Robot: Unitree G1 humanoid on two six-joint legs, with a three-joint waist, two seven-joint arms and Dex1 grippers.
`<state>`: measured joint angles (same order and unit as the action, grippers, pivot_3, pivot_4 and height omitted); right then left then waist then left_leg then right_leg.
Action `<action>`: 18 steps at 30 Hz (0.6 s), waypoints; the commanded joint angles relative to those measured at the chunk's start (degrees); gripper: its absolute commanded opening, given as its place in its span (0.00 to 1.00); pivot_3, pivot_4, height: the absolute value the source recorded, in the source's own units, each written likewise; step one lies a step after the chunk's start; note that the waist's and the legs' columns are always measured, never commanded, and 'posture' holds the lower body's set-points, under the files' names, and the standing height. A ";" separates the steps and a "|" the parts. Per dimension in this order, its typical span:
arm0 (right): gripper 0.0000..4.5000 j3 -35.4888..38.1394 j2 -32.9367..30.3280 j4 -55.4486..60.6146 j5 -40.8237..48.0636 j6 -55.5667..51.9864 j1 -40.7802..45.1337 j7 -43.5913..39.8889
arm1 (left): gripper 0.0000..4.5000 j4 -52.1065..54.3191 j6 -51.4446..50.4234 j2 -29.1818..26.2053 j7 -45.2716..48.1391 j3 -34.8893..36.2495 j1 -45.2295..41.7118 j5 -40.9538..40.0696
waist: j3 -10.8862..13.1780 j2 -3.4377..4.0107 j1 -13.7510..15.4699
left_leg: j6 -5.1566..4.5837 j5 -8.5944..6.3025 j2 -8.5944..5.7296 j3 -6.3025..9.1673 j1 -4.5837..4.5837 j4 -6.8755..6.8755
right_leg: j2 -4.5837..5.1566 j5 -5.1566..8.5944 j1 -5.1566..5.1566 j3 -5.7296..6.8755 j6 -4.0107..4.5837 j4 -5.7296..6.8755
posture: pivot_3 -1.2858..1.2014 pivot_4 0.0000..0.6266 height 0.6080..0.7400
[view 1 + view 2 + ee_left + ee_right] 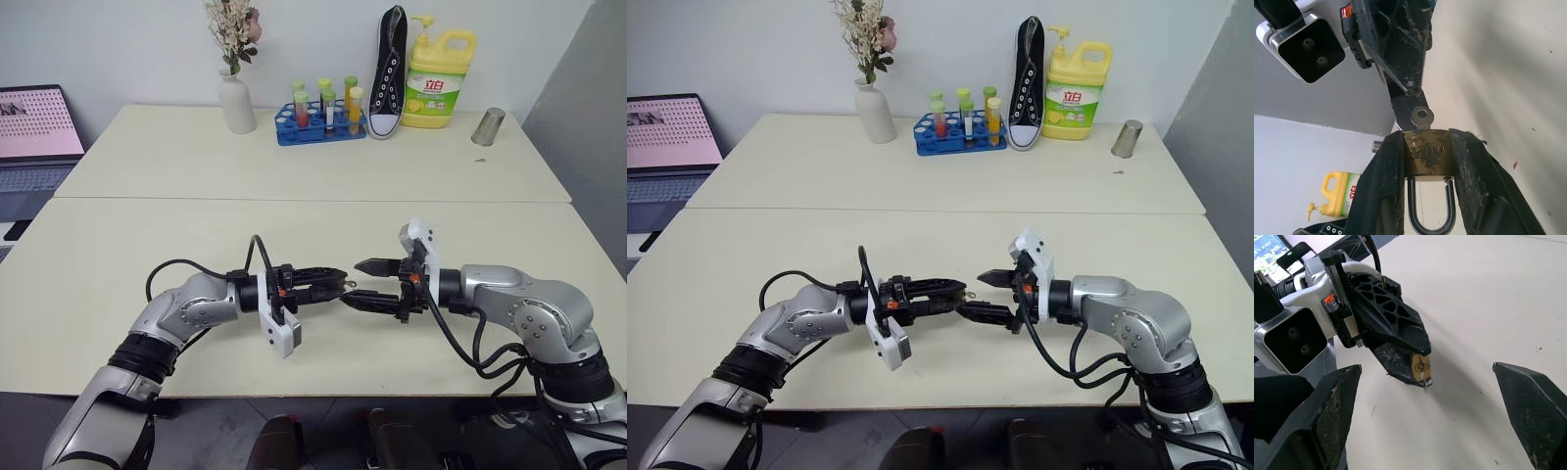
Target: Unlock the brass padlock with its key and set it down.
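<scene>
Midway, roughly: the small gold-yellow brass padlock [1426, 157] with its thin silver U-shaped shackle sits pinched between the two black fingers of the left gripper [338, 285], held in the air over the cream table [294, 157]. The tiny silvery metal key [1421, 117] is seated in the lock body, its round bow sticking out toward the right gripper [375, 283]. That right gripper is spread wide with nothing in it, fingers standing either side of the key end in the right wrist view, not touching it. In the left wrist view the notched end of one shackle leg shows out of the body, so my read is the lock is already open. Left to do, as I judge it: set the lock down.

Surface: two pale cream tabletops butted together, bare under the arms. Far edge holds a white vase with dried flowers [235, 98], a blue rack of coloured tubes [318, 122], a black sneaker stood on end [389, 73], a yellow detergent bottle [439, 78] and a metal cup [487, 126]. An open laptop [34, 137] sits off to the left; grey-white wall behind.
</scene>
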<state>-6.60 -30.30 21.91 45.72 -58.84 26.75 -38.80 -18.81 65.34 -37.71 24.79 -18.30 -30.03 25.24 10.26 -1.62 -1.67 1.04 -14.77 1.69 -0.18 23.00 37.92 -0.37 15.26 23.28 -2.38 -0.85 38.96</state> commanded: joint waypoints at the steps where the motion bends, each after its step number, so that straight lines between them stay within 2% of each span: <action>1: 1.00 -0.43 1.30 -0.34 -0.34 0.67 1.22 -0.13 | 0.22 0.27 0.06 0.47 -0.14 -0.23 -1.35 -1.50 | 0.00 0.00 0.00 | 0.00 0.00 0.00 -0.01 0.00 0.00 | 0.00 0.00 0.00 0.00 0.00 0.00 | 0.52 0.24 1.00; 6: 1.00 -1.06 2.41 -1.70 -1.23 0.70 1.69 -0.10 | 0.22 0.36 0.02 0.61 -0.18 -0.16 -1.28 -1.29 | 0.00 0.00 0.00 | 0.00 0.00 0.01 0.01 0.00 0.00 | -0.01 0.00 0.00 0.00 0.00 0.00 | 0.52 0.24 1.00; 9: 0.87 -0.29 3.85 -2.37 -0.90 0.13 1.98 0.61 | 0.22 0.80 -0.10 0.52 -0.18 -0.10 -0.83 -1.35 | 0.00 0.00 0.00 | 0.00 0.00 0.01 0.01 0.00 0.00 | -0.01 0.00 0.00 0.00 0.00 0.00 | 0.52 0.24 1.00; 15: 0.41 0.18 4.37 -2.70 -0.65 -0.47 2.39 -0.13 | 0.22 0.92 -0.20 0.38 -0.07 -0.15 -0.52 -1.48 | 0.00 0.00 -0.01 | 0.00 0.00 0.00 0.00 0.00 0.00 | -0.01 -0.01 0.00 0.02 0.01 0.01 | 0.52 0.24 1.00; 18: 0.14 0.03 4.35 -2.65 -0.66 -0.54 2.38 -0.41 | 0.22 0.95 -0.14 0.34 -0.12 -0.11 -0.40 -1.41 | 0.00 0.00 -0.01 | 0.00 0.00 0.01 0.02 0.00 0.00 | -0.01 -0.01 0.00 0.01 0.01 0.01 | 0.52 0.24 1.00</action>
<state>-7.97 -25.97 18.31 44.16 -59.45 28.13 -38.82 -18.84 65.02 -37.30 24.85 -18.39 -30.33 25.24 10.26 -1.62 -1.68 1.04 -14.77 1.70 -0.16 23.00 37.91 -0.38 15.25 23.29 -2.36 -0.84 38.97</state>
